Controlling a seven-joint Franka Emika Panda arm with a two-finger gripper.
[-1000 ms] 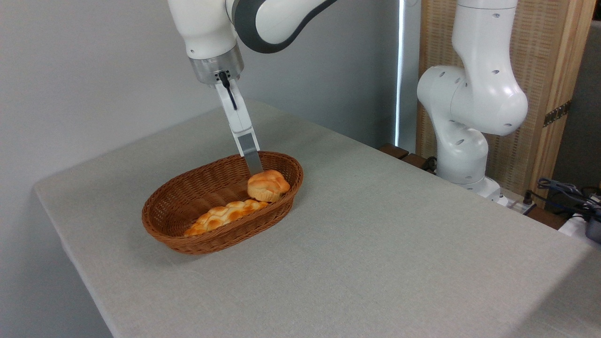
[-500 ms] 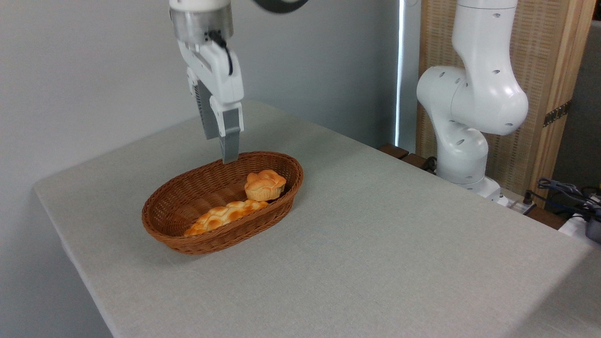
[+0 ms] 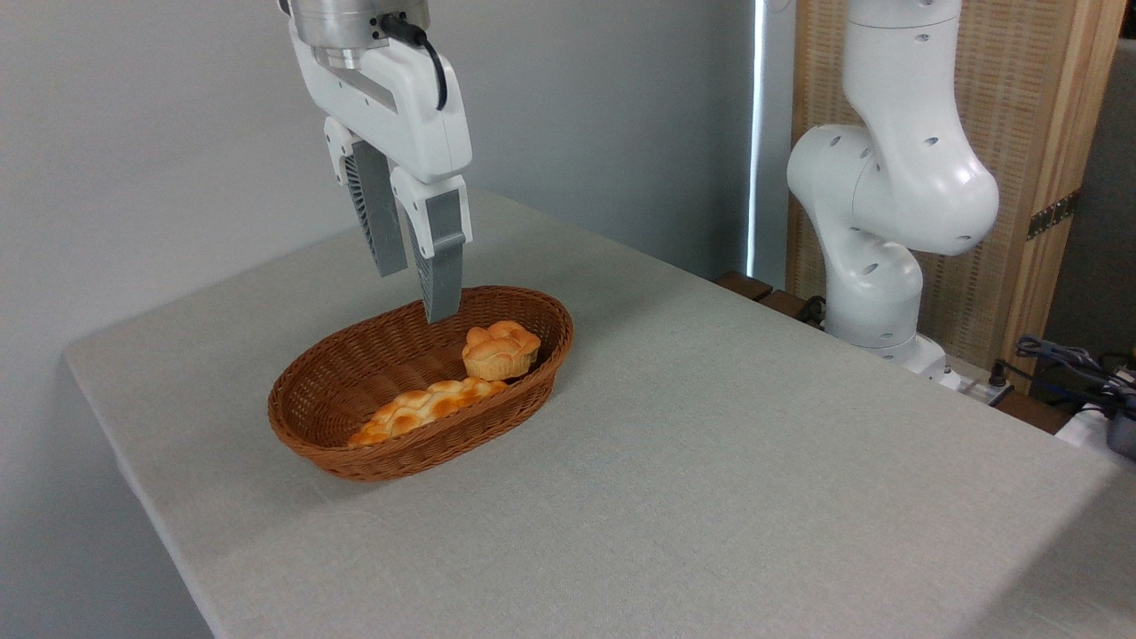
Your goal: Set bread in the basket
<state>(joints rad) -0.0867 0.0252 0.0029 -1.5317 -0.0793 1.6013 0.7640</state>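
The pincer (image 3: 413, 288) has gone up and turned since a sec ago; the bun (image 3: 500, 349) now sits upright, not tipped. Pincer is open w/ nothing in it, above the basket (image 3: 328, 439). Bun is in the basket's right end, knot side up, by the long loaf (image 3: 424, 407). Basket runs lower-left to upper-right on the surface (image 3: 710, 461). No writing seen.

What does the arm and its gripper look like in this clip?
The arm is glossy white with rounded joints and small dark holes. The gripper has a white boxy body under a silver metal flange, two grey fingers, both ribbed, and a black cable looping onto it.
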